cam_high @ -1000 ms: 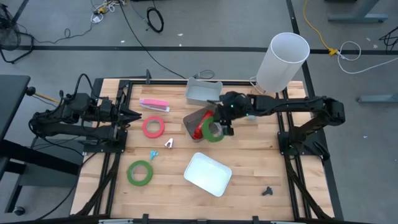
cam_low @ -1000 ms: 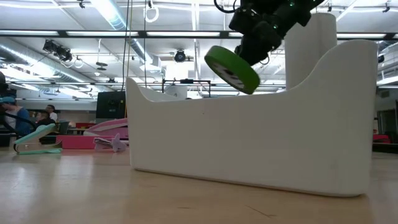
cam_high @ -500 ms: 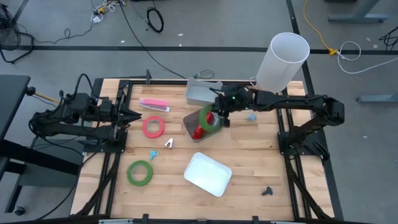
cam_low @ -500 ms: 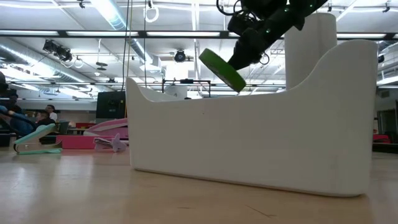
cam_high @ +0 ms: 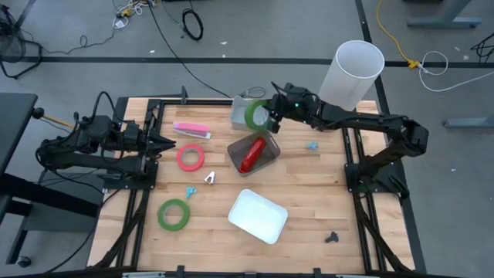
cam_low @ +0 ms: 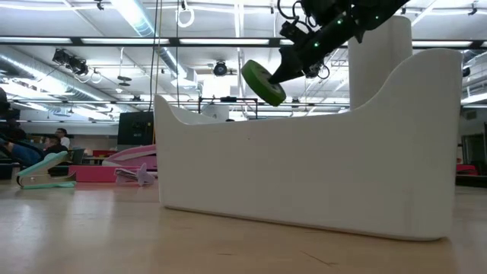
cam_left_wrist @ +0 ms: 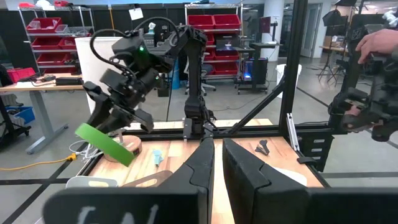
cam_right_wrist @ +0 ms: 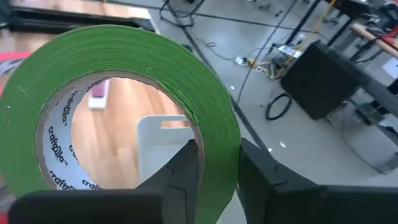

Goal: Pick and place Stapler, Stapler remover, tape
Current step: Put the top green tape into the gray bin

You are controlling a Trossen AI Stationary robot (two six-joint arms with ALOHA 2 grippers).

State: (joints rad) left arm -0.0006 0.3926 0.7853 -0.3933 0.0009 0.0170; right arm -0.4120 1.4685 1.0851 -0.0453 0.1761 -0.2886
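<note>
The right gripper (cam_high: 266,117) is clamping a green tape roll (cam_high: 255,114) by its wall, holding it in the air over the grey bin (cam_high: 245,116) at the far side of the desk (cam_high: 309,193). The left gripper (cam_high: 168,142), fingers together, is waiting at the desk's left edge. A red-pink tape roll (cam_high: 191,157) and a second green roll (cam_high: 174,214) are lying flat on the desk.
</note>
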